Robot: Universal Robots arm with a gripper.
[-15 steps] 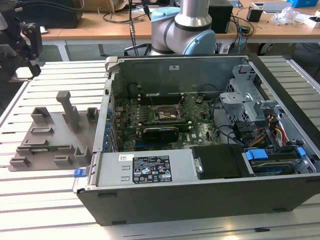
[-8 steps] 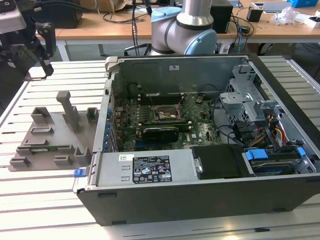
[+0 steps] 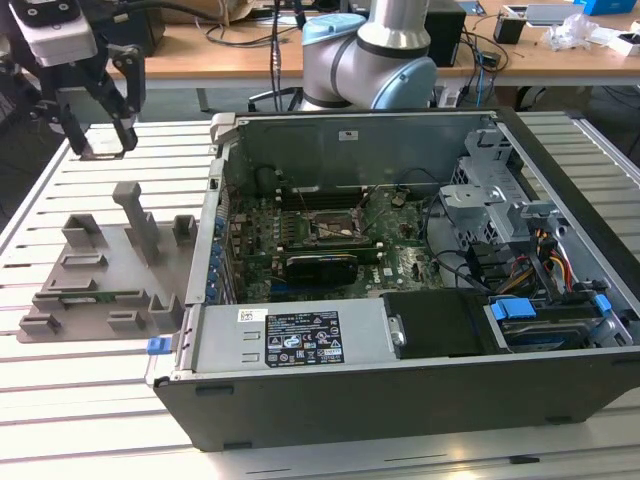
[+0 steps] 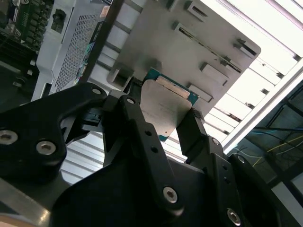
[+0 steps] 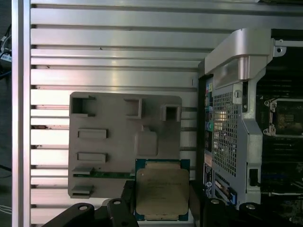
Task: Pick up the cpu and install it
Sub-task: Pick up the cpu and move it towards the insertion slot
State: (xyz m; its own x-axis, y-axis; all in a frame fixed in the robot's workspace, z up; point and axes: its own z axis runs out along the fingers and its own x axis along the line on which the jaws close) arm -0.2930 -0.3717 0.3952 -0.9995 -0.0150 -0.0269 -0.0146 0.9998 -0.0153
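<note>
The cpu (image 4: pixel 165 101) is a flat square chip with a silvery top and a thin teal rim. It sits between the black fingers (image 4: pixel 135 123) of my gripper (image 4: pixel 163 120), which is shut on its two opposite edges. In the first wrist view the cpu (image 5: pixel 162 191) hangs above the near end of the grey plastic tray (image 5: pixel 109 137). In the exterior view my gripper (image 3: pixel 100 140) is raised at the far left, above and behind the tray (image 3: pixel 60 300). The dark socket frame (image 3: pixel 335 232) lies on the motherboard inside the open computer case (image 3: pixel 400 390), off to the exterior view's right.
The case's metal side wall (image 3: pixel 205 250) stands between the tray and the motherboard. Raised blocks (image 3: pixel 140 215) stick up from the tray. Cables and a drive cage (image 3: pixel 490 200) crowd the case's right side. The slatted metal table (image 3: pixel 80 400) runs under everything.
</note>
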